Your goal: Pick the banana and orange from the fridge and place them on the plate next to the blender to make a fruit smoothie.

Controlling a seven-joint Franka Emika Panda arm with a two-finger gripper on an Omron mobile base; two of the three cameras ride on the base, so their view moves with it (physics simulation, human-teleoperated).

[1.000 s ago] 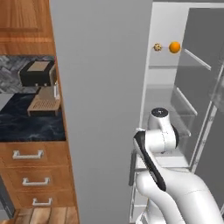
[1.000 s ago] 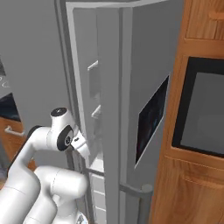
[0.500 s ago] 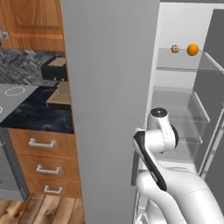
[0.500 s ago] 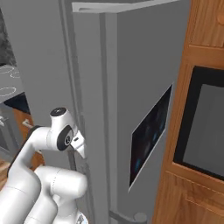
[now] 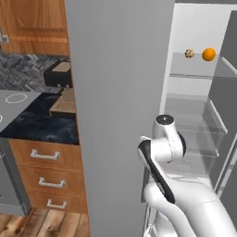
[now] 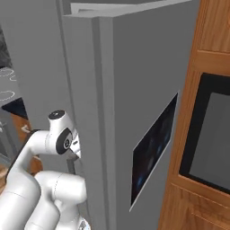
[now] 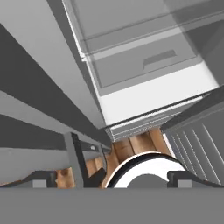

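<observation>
So the left base view is showing the orange [image 5: 208,54] sitting on an upper shelf in the open fridge [image 5: 115,115], next to a speckled lump [image 5: 189,53]. Meanwhile the hand view is looking down at the drawers [image 7: 144,65], gripper [image 7: 111,181] spread wide, holding nothing.

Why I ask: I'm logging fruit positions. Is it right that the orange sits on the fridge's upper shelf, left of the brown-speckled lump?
Not quite. In the left base view the orange sits on the fridge's upper shelf, but right of the brown-speckled lump, not left.
</observation>
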